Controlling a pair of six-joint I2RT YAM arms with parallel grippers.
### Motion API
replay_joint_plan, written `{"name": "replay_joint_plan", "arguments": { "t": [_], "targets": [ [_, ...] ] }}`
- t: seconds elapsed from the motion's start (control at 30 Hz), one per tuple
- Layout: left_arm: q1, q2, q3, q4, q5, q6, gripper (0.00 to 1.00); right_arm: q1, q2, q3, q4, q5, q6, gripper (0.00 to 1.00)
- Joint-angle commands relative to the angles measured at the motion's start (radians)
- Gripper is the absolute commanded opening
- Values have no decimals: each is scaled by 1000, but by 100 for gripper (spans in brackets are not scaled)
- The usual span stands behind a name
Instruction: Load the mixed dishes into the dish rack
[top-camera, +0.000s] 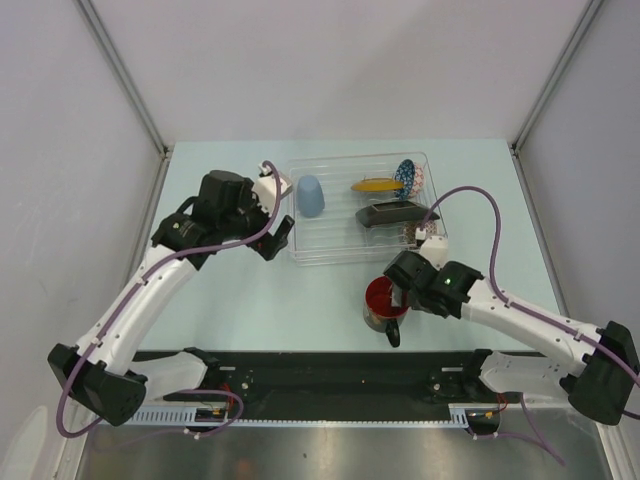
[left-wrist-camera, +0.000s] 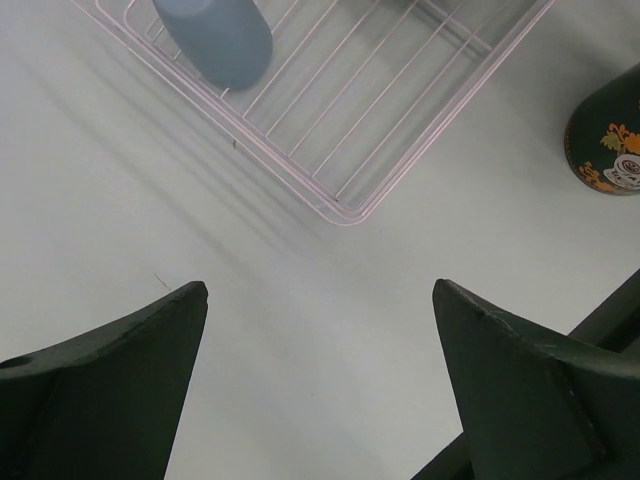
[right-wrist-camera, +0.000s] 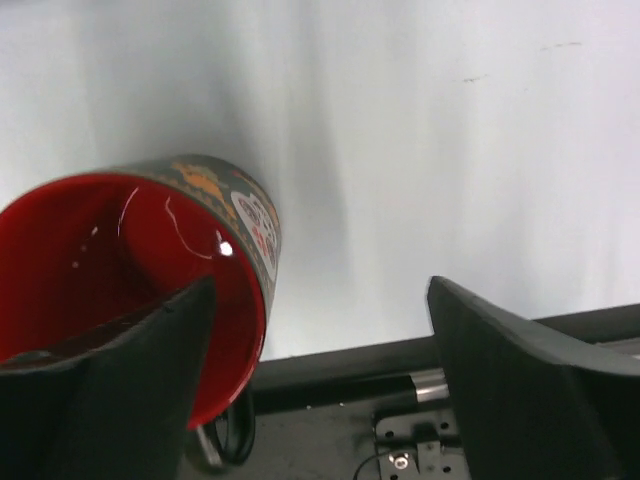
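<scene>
Currently R gripper (right-wrist-camera: 320, 290) has its jaws spread wide and clamps nothing. In the wrist view one finger (right-wrist-camera: 110, 390) sits in front of the red inside of the dark red-lined mug (right-wrist-camera: 150, 250), and the other is well off to the side over bare table (right-wrist-camera: 450, 120). Can't tell whether that first finger touches the mug wall. From above, the mug stands upright on the table, mouth up, handle twd the near edge. It is just outside the near long side of the dish rack (top-camera: 330, 242), twd the rack's right end.

L gripper (left-wrist-camera: 320, 288) is released too, fingers wide apart w/ nothing btwn them, hovering over the table just off the rack's near-left corner.

Inside the rack:
- light blue cup (top-camera: 311, 196) at the left end
- small round yellow plate (top-camera: 374, 185) tilted up on edge near the far side
- blue-white patterned bowl (top-camera: 406, 177) also up on edge, just beside the yellow plate at the far-right corner
- black square floral plate (top-camera: 393, 214) in front of those two, on the right half
</scene>
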Motion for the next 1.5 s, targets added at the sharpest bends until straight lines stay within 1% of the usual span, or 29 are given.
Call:
{"name": "replay_joint_plan", "arguments": {
  "t": [0.0,0.03,0.07,0.1,0.13,0.17,0.2,0.27,0.3,0.33,0.4,0.43,0.47,0.5,0.53,0.7,0.73,0.8,0.83,0.93,1.03,1.1,1.2,1.27,1.3,1.33,1.4,1.43,1.47],
  "targets": [
    [-5,-41,-12,51,-17,-4,100,-55,33,-14,164,-47,-45,82],
    [-3,-42,-14,50,-18,-6,100,-60,42,-14,178,-59,-56,77],
    [-3,-42,-12,50,-17,-10,100,-60,53,-14,188,-74,-64,63],
    [-5,-44,-12,48,-21,-12,100,-58,76,-14,204,-80,-67,57],
    [-5,-45,-11,48,-21,-13,100,-55,85,-14,210,-84,-68,51],
    [-3,-47,-11,48,-24,-19,100,-46,93,-14,219,-84,-70,51],
    [-5,-50,-14,47,-26,-27,100,-43,107,-16,224,-85,-74,51],
    [-5,-56,-18,31,-24,-41,100,-43,119,-16,231,-96,-76,59],
    [-3,-58,-18,24,-27,-42,100,-41,122,-16,235,-99,-87,66],
    [-3,-61,-18,8,-32,-42,99,-41,125,-14,241,-102,-93,80],
    [-3,-75,-18,4,-44,-35,100,-43,133,-16,253,-117,-104,84],
    [-5,-82,-17,8,-50,-30,100,-43,145,-14,256,-126,-110,80],
    [-5,-91,-14,13,-55,-29,100,-46,154,-16,264,-133,-111,72],
    [-5,-96,-8,17,-55,-27,100,-51,162,-14,265,-139,-116,64],
    [-5,-98,4,18,-52,-30,100,-57,177,-16,270,-154,-124,49],
    [-3,-93,37,8,-52,-41,100,-70,196,-14,296,-199,-160,34],
    [-5,-96,49,7,-53,-44,100,-71,200,-16,294,-205,-162,27],
    [-3,-101,57,1,-66,-50,100,-69,201,-16,299,-211,-170,20],
    [-3,-96,58,-1,-81,-56,100,-69,200,-16,300,-223,-173,14],
    [0,-69,69,-61,-93,-81,100,-64,175,-10,308,-257,-179,0],
    [2,-50,102,-102,-76,-99,100,-37,119,19,302,-283,-180,0],
    [3,-91,127,-70,-63,-102,100,-3,43,41,311,-295,-191,0],
    [5,-153,178,-45,6,-114,100,15,-40,67,357,-367,-232,0],
    [5,-163,225,-48,37,-168,100,6,-89,125,382,-459,-272,0],
    [6,-165,241,-61,48,-183,99,-24,-94,153,383,-496,-277,0],
    [6,-167,273,-64,63,-209,100,-47,-91,217,388,-595,-283,0],
    [6,-168,300,-59,124,-245,100,-121,-83,271,446,-698,-276,0],
    [9,-170,329,-56,164,-265,100,-145,-71,300,474,-797,-266,0],
    [11,-174,340,-45,266,-274,97,-178,-68,329,565,-864,-240,0]
  ]
}}
